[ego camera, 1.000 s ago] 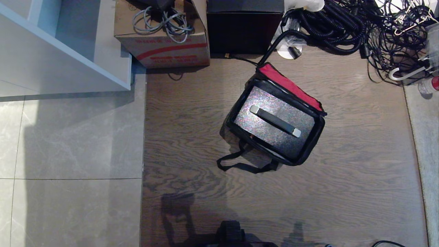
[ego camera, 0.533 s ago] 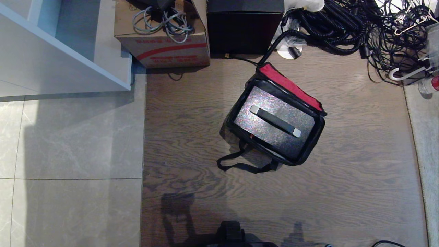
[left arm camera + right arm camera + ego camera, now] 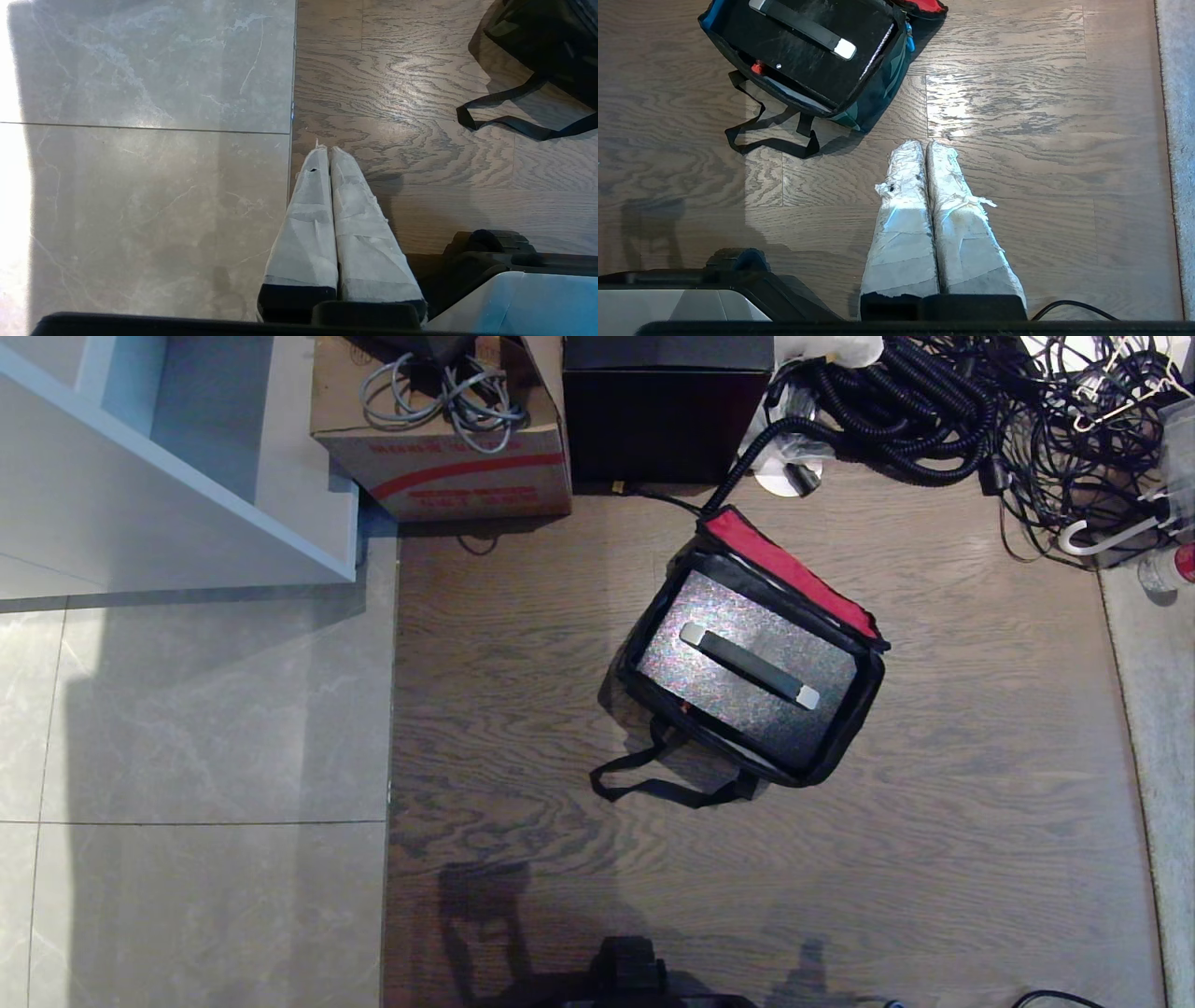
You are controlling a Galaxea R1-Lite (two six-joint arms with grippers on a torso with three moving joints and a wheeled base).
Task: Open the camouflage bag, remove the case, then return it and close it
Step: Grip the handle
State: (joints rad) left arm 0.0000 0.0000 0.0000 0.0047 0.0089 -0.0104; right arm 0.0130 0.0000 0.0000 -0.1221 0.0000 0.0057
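Case [image 3: 747, 667] sits inside the open camouflage bag [image 3: 845, 733] on the wood floor, handle up for grabbing. Lid probably folded back. Both arms parked low: left gripper [image 3: 329, 151] and right gripper [image 3: 924, 145] pressed together, empty.

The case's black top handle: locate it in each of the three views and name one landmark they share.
Head view: handle lies diagonally across the case, inside the open camouflage bag, centre right.
Left wrist view: not in it; only the bag's dark corner shows.
Right wrist view: handle at the top, left of centre.
Shared landmark: the bag's black strap looped on the wood floor.
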